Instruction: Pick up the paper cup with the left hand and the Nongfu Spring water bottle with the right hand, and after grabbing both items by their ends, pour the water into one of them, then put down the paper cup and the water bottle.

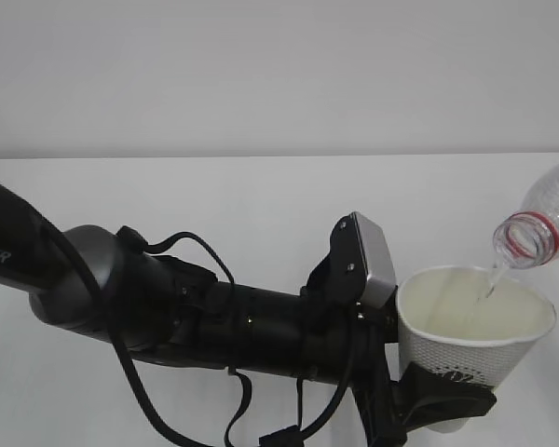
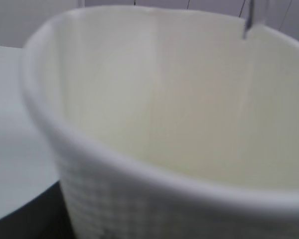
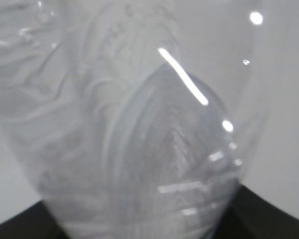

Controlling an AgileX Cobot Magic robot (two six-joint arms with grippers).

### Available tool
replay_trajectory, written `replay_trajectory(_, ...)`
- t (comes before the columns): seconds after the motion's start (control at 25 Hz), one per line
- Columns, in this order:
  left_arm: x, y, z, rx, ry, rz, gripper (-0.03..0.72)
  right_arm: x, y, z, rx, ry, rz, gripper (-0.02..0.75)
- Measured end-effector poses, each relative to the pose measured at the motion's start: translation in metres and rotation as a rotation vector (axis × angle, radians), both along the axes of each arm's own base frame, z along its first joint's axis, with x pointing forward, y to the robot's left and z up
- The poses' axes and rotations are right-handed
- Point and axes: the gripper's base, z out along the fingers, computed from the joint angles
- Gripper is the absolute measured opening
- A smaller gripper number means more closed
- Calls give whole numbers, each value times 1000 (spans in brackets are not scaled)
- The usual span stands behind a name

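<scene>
At lower right of the exterior view, the left hand (image 1: 443, 405) clamps the paper cup (image 1: 470, 340) low on its wall — cup upright, rim squeezed oval. Above its rim, the Nongfu Spring water bottle (image 1: 540, 223) tilts mouth-down, the water (image 1: 489, 279) streaming in. Right hand (image 3: 269, 214) — dark edges flank the bottle; grip appears closed on it.

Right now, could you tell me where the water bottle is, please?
The water bottle is at the right edge of the exterior view, tilted neck-down just above the far rim of the paper cup.
</scene>
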Motion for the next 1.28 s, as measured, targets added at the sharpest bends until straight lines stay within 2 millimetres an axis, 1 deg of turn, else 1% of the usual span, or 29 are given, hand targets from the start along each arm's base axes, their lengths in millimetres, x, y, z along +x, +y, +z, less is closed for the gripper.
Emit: replay_trajectory(1.28, 0, 0, 0, 1, 0, 1, 511, 0, 0, 0, -12, -4, 1, 414)
